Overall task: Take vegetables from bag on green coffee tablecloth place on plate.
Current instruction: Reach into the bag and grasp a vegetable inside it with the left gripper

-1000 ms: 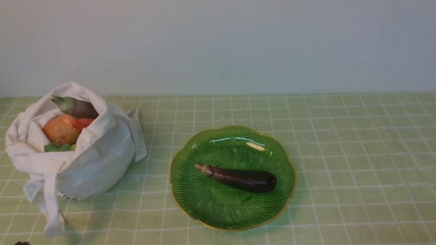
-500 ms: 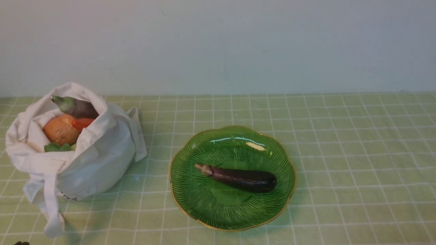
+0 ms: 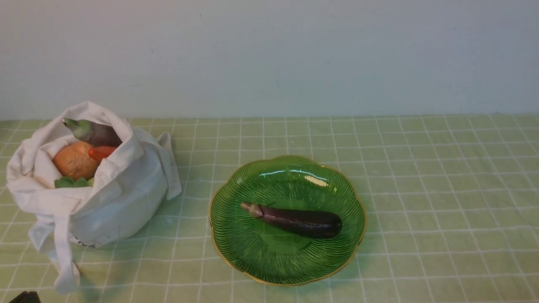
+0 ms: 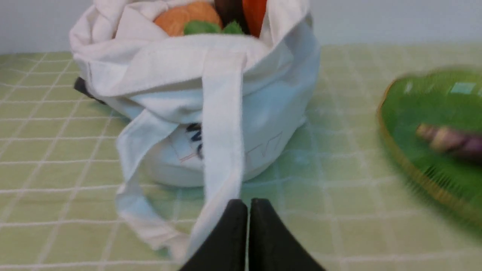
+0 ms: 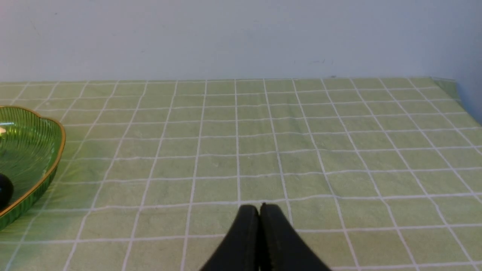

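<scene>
The white cloth bag (image 3: 109,198) stands at the left on the green tablecloth (image 3: 421,168). In its open top are an eggplant (image 3: 94,132), a tan onion (image 3: 75,160), an orange-red vegetable (image 3: 102,152) and green leafy bits (image 3: 71,182). The green glass plate (image 3: 288,263) holds one eggplant (image 3: 299,221). My left gripper (image 4: 248,205) is shut and empty, low over the cloth just in front of the bag's strap (image 4: 222,131); only its dark tip (image 3: 26,298) shows in the front view. My right gripper (image 5: 260,209) is shut and empty, over bare cloth to the right of the plate (image 5: 26,143).
A pale wall runs along the far side of the table. The cloth's far right corner (image 5: 457,94) drops off in the right wrist view. A small dark shape (image 4: 81,86) shows behind the bag in the left wrist view.
The left gripper's dark tip shows a little more at the bottom left corner of the front view. The bag, plate and vegetables have not moved.
</scene>
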`<state>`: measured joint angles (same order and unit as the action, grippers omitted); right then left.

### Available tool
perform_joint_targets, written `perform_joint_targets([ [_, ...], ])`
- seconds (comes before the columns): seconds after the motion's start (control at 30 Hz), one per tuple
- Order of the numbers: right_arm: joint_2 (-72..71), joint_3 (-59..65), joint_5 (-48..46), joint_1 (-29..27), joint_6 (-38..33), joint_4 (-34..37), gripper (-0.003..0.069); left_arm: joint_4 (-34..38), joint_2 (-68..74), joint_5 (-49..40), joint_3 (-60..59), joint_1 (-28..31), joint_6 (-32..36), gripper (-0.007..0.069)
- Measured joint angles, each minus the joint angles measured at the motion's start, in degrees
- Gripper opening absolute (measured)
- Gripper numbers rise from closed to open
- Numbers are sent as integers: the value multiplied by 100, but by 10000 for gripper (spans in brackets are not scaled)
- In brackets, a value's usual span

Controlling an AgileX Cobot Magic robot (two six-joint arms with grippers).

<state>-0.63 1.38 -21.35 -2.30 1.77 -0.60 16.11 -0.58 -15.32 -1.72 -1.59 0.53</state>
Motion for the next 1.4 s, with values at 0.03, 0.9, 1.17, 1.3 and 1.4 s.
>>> perform_joint_targets([
  [0.03, 0, 0, 0, 0, 0, 0, -16, 439, 0, 159, 0, 0, -228, -5],
  [0.9, 0, 0, 0, 0, 0, 0, -16, -46, 2984, -2415, 5305, 0, 817, -5],
  [1.17, 0, 0, 0, 0, 0, 0, -16, -1261, 5731, -5329, 6708, 21, 563, -5],
  [1.3, 0, 0, 0, 0, 0, 0, -16, -1407, 6514, -5295, 7271, 144, 386, -1],
  [1.4, 0, 0, 0, 0, 0, 0, -16, -1402, 7185, -5222, 7817, 332, 422, -1],
])
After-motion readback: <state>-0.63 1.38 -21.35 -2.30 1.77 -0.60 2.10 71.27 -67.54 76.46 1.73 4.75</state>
